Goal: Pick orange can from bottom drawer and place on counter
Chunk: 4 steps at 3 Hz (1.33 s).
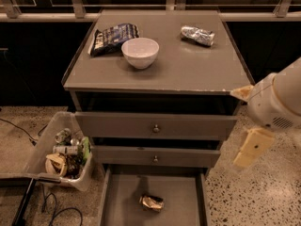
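Camera view looks down on a grey cabinet. Orange can (151,202) lies on its side on the floor of the drawer (174,197), which stands open so the can is reachable from above. Gripper (239,126) hangs right of the cabinet, jaws spread and empty, well apart from the can. Counter (188,65) holds a bowl (140,52), bag (112,34) and silver can (197,35), with bare room in front, likely for the can.

Orange can (151,202) in bottom drawer (123,197), pincer (247,121) right
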Motion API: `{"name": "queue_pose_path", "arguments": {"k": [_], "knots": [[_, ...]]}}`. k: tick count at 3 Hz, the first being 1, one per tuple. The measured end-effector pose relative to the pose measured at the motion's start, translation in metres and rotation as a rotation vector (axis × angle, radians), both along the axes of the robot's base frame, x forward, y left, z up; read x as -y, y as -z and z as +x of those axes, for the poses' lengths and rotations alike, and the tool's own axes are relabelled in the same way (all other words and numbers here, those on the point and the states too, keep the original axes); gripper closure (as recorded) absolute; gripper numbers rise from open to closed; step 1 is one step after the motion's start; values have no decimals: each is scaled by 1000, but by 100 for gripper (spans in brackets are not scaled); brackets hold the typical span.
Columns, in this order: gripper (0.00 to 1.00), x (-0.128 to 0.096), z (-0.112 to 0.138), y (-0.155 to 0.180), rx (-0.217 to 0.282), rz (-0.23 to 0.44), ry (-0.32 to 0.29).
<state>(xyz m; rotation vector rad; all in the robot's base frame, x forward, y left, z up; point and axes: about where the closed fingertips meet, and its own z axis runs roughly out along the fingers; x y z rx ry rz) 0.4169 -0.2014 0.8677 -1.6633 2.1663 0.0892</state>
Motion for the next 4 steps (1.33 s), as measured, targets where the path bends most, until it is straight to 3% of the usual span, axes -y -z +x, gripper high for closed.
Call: {"name": "queue_pose_path", "arguments": {"k": [2,3,4], "knots": [[0,-8,-6,89,91,93,29],[0,-8,-6,89,91,93,29],[0,-6,-2,105,57,86,45]]}}
